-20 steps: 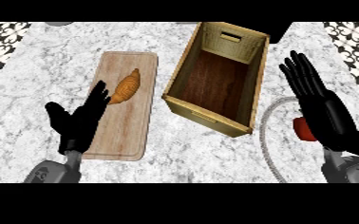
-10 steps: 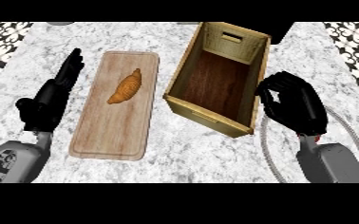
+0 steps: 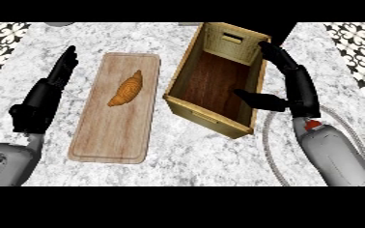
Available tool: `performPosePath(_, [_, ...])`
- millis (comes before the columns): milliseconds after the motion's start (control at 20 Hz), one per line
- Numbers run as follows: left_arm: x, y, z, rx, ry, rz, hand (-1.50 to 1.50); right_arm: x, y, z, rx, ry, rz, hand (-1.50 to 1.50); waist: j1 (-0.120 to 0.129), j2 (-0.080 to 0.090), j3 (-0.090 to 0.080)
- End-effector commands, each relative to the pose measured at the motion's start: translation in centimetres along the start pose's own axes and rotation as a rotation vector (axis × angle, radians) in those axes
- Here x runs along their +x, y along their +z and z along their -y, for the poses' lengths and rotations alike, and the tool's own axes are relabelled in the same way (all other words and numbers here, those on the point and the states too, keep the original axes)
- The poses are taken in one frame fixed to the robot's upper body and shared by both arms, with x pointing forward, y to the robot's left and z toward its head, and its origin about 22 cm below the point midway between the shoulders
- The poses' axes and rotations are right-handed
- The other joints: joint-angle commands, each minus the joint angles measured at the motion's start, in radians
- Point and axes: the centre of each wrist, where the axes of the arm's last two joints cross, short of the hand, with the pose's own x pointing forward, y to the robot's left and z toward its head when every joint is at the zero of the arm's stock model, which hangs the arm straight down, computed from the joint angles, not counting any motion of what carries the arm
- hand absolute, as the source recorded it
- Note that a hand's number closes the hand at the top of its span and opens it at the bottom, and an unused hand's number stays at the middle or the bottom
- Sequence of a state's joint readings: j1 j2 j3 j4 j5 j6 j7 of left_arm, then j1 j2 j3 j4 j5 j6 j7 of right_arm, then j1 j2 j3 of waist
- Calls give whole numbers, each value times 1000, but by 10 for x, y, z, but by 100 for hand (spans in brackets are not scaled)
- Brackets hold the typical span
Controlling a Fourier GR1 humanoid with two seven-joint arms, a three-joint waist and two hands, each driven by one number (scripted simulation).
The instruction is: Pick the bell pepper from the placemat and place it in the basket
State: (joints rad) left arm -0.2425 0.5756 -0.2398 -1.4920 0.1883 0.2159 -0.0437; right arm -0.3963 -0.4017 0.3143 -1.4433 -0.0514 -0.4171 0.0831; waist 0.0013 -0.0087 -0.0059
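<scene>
Only a small red patch of the bell pepper (image 3: 311,124) shows, under my right wrist on the round pale-rimmed placemat (image 3: 270,140) at the right. The forearm hides the rest of it. The wooden basket (image 3: 206,118) stands at the centre, tilted, with nothing visible inside. My right hand (image 3: 296,84) lies along the basket's right wall, open, fingers straight and pointing away, thumb stretched over the basket's inside. It holds nothing. My left hand (image 3: 43,99) is open at the far left, fingers up, resting left of the board.
A wooden cutting board (image 3: 100,140) lies left of the basket with a croissant (image 3: 126,89) on its upper half. The counter is grey marble, with patterned tile at both upper corners.
My right hand has uncurled and moved up from the placemat to the basket's right wall. My left hand has drawn off the board to the left and now holds still.
</scene>
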Motion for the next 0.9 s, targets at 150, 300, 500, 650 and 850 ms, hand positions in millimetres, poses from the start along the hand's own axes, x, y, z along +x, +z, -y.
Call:
performPosePath(150, [-1, 0, -6, 6, -39, 2, 0, 40, -36, 91, 49, 638, -205, -150, -7, -6, -8])
performPosePath(300, [-1, 0, -2, 5, -21, -2, 0, 58, -36, 91, 275, 835, -300, -150, 6, -5, -7])
performPosePath(500, [-5, 7, 8, -14, -17, 4, 0, 92, -41, 98, 520, 937, -416, -150, 10, -2, -2])
performPosePath(650, [3, 3, 11, -27, -6, 16, 0, 118, -53, 104, 621, 938, -492, -150, 13, 4, 2])
performPosePath(850, [-12, 14, -4, 6, -3, 15, 0, 118, -55, 113, 706, 965, -576, -150, 6, 6, 4])
